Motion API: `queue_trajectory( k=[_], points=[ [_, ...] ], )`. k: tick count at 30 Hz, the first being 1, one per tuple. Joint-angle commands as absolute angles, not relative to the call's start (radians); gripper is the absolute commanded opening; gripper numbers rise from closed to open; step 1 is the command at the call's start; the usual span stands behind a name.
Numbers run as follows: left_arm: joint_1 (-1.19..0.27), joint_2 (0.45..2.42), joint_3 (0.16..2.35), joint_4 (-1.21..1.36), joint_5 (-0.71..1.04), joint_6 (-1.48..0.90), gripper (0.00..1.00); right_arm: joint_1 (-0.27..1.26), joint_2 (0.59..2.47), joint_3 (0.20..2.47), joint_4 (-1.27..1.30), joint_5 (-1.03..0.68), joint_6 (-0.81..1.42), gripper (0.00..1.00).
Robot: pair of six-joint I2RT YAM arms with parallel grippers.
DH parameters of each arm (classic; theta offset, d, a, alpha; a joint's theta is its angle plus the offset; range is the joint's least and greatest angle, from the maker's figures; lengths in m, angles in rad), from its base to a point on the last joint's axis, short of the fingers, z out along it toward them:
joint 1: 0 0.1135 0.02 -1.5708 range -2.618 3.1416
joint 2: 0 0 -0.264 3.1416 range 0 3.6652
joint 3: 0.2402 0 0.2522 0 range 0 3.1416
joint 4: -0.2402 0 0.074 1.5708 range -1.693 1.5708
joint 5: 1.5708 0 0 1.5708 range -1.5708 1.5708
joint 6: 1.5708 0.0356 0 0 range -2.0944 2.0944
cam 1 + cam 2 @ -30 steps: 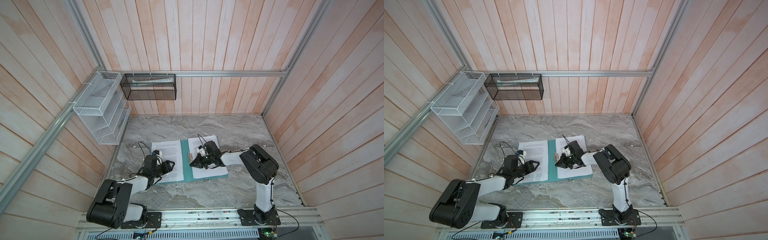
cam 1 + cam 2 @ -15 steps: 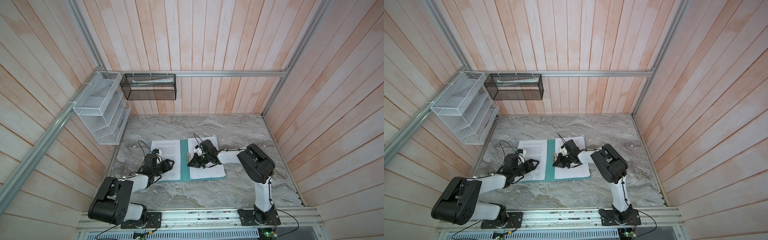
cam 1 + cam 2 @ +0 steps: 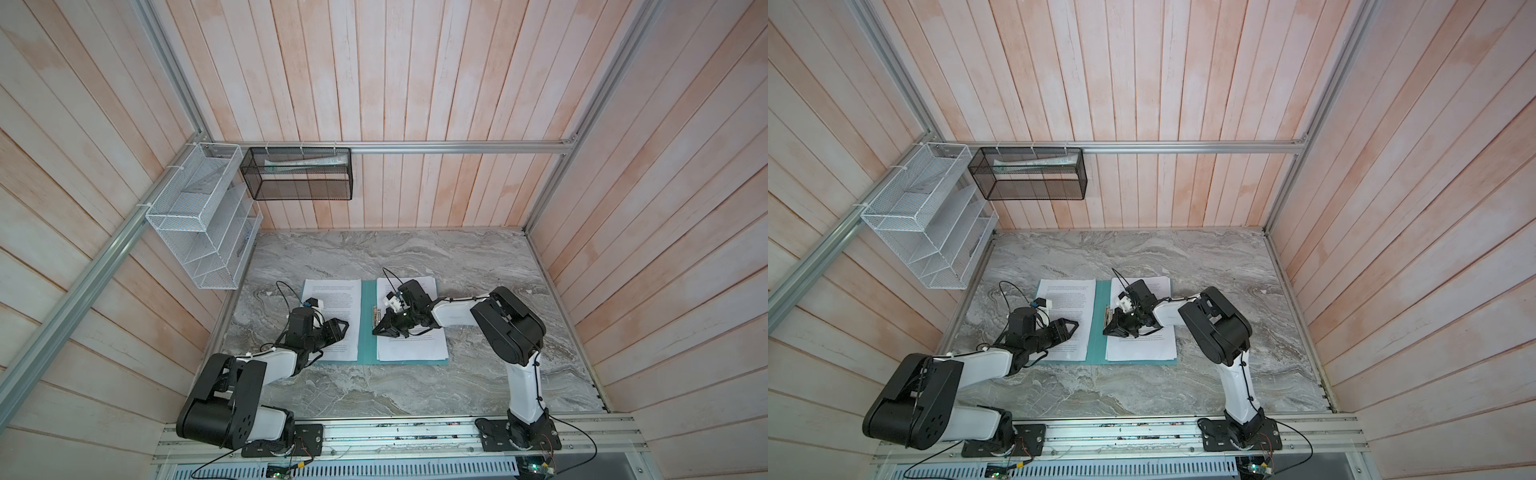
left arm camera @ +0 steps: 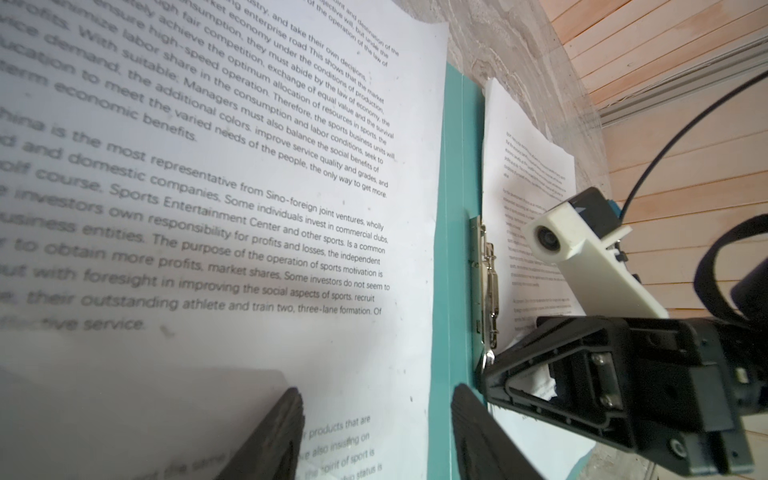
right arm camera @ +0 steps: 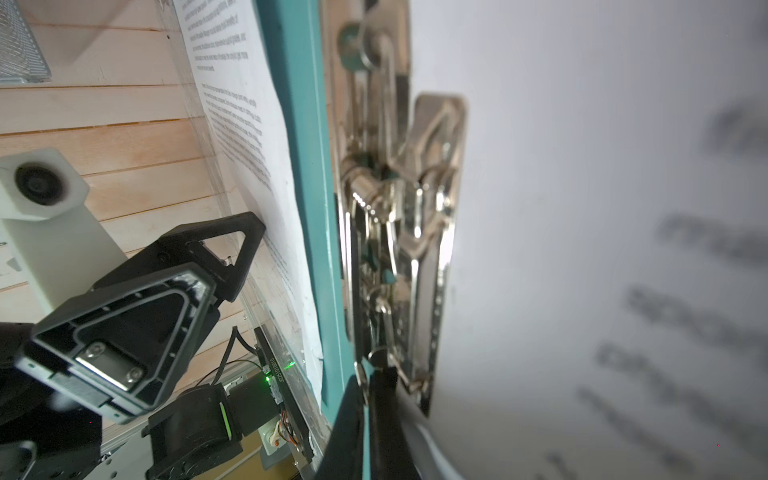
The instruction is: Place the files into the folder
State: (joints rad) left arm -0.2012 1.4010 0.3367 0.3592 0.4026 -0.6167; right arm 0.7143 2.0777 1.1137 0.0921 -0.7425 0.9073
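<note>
The right end effector [image 3: 377, 330] is closed, its two fingers [image 5: 384, 424] pressed almost together at the near end of the metal clip [image 5: 399, 208]. Whether they pinch any part of it cannot be told. It sits low over the inner edge of the right stack of sheets [image 3: 415, 349], which rests on the right half of the folder [image 3: 368, 347].

The left end effector [image 4: 376, 390] is open, its fingers [image 4: 274, 432] spread apart and holding nothing. It is low over the left sheet [image 3: 332, 291], close to that sheet's inner edge. The sheet is covered in dense black text and lies flat on the folder's left half.

The teal folder is opened flat near the middle of the grey marble table [image 3: 415, 395]. Its bare spine strip shows between the two lots of paper, and the clip runs along that strip beside the right stack. The two end effectors point toward each other across the spine, near but apart.

On the walls beyond the table hang a white wire rack [image 3: 199, 232] and a black mesh basket [image 3: 299, 174].
</note>
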Motion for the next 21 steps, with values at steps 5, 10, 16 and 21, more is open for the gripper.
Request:
queue_trajectory(
  k=[5, 10, 16, 21],
  points=[
    [-0.202, 1.42, 0.336, 0.31, 0.42, -0.604, 0.62, 0.734, 2.141, 1.104, -0.29, -0.576, 0.839, 0.15],
    [-0.202, 1.391, 0.359, 0.294, 0.454, -0.604, 0.68, 0.723, 2.112, 1.188, -0.342, -0.575, 0.745, 0.26],
    [-0.202, 1.324, 0.452, 0.181, 0.445, -0.565, 0.78, 0.718, 2.067, 1.286, -0.386, -0.596, 0.675, 0.33],
    [-0.202, 1.298, 0.525, 0.1, 0.409, -0.54, 0.82, 0.714, 2.024, 1.295, -0.406, -0.6, 0.645, 0.33]
  ],
)
